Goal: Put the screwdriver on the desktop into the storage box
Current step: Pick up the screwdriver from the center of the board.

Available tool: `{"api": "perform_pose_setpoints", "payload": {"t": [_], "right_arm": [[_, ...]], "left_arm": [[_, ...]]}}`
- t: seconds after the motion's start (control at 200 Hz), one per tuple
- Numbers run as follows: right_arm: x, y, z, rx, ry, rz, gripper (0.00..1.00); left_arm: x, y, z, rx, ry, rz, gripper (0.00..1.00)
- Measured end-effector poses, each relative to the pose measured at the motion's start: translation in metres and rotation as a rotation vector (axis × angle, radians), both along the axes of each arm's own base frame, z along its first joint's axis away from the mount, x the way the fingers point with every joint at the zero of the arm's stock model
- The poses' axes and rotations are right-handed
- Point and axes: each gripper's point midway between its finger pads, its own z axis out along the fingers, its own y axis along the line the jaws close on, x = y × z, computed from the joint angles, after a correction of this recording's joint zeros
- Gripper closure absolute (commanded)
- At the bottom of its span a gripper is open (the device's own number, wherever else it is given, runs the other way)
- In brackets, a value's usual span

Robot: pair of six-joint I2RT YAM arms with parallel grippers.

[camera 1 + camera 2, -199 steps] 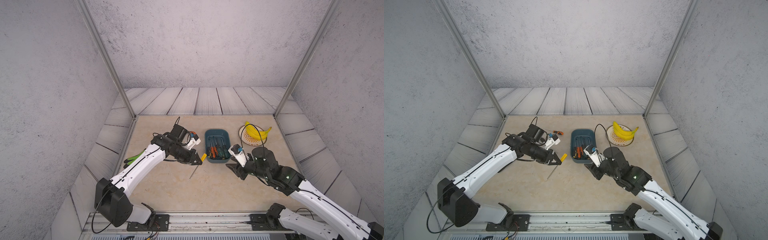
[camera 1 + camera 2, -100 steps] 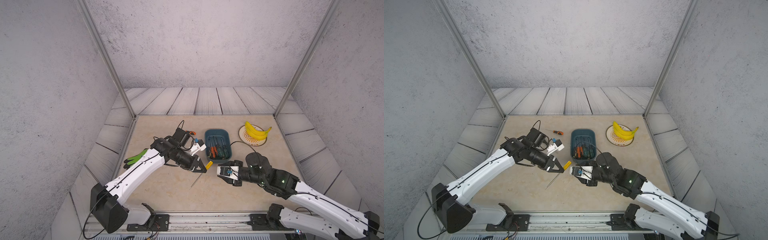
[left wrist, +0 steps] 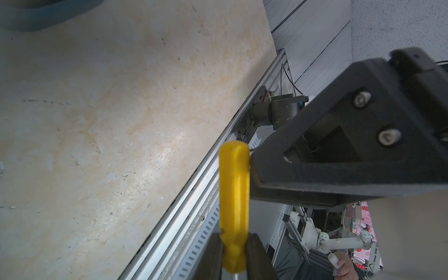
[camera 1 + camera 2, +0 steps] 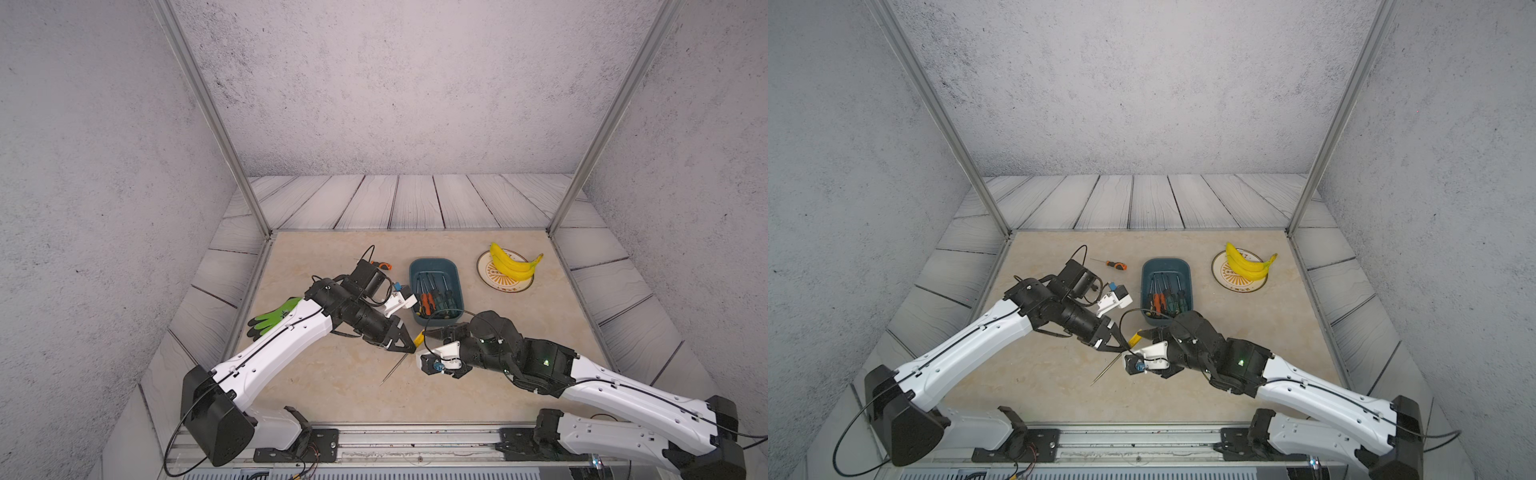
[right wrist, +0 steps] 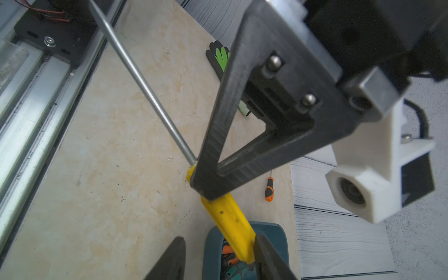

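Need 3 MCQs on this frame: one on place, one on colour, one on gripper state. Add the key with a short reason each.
1. Where do the green-handled screwdrivers lie?
A) in the storage box
B) on the plate
C) on the green glove

2. What colour is the handle of the screwdriver in the left gripper?
A) green
B) yellow
C) orange

3. What is the state of the right gripper?
A) shut on the handle
B) open, with the handle's end between its jaws
C) shut and empty

Key:
1 A: both top views show them inside the box walls.
2 B: the left wrist view shows a yellow handle clamped between the jaws.
3 B: the right wrist view shows the jaws apart, with a gap beside the handle.
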Motion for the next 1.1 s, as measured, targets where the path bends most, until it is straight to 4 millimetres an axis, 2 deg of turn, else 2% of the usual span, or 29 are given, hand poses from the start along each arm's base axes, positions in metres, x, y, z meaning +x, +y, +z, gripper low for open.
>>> {"api": "perform_pose_setpoints", "payload": {"t": [0.125, 0.285, 0.575, 0.816, 0.961, 1.101], "right_arm": [[0.002, 0.006, 0.001, -0.015, -0.019, 0.009, 0.52], [0.001, 0.013, 0.001, -0.039, -0.034, 0.036, 0.61], [-0.008, 0.011, -0.012, -0.115, -0.027, 0.075, 0.83], [-0.009, 0.01, -0.011, -0.122, -0.025, 0.067, 0.99], [-0.008, 0.009, -0.012, -0.119, -0.009, 0.048, 1.0], [-0.006, 0.007, -0.01, -0.103, 0.016, 0.012, 1.0]], "left_arm": [[-0.005, -0.002, 0.001, -0.002, 0.007, -0.015, 1.0], [-0.008, -0.003, 0.001, -0.007, 0.015, -0.026, 1.0], [-0.009, -0.002, 0.001, -0.002, 0.021, -0.025, 1.0], [-0.009, -0.002, 0.001, -0.004, 0.02, -0.025, 1.0], [-0.005, -0.002, 0.002, -0.008, 0.014, -0.017, 0.67], [0.006, 0.004, 0.0, 0.002, 0.004, 0.023, 0.49]]}}
